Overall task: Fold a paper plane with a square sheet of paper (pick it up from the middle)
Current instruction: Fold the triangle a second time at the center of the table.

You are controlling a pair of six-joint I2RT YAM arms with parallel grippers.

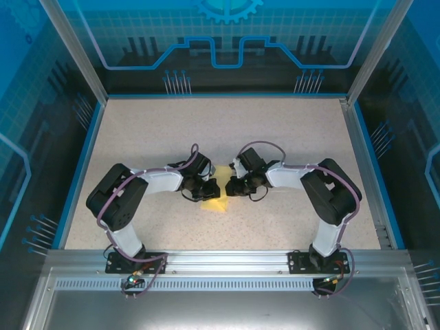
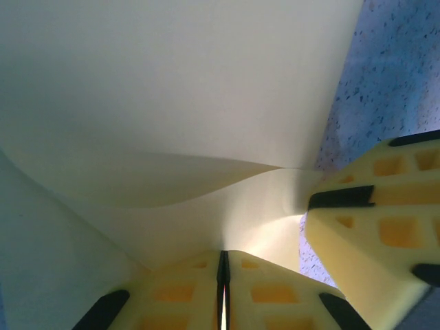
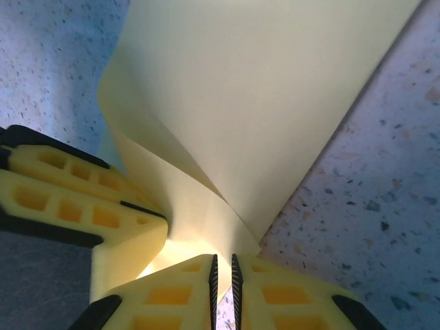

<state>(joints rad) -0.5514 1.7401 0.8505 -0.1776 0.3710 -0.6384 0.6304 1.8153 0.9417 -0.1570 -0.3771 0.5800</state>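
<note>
Looks early: paper sheet (image 2: pixel 172 103) only curled over, no sharp crease yet, nearly all folds to go. L fingers (image 2: pixel 203 271) clenched on its near edge, R fingers slightly open beside them, sheet bowing ahead of tips.

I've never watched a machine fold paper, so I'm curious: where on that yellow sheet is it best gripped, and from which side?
Probably the lifted edge where the sheet bends over, taken edge-on, a finger on each face, each arm from its own side. The curl raises that edge off the table. The left gripper is shut on it there, the right gripper slightly open beside it.
</note>
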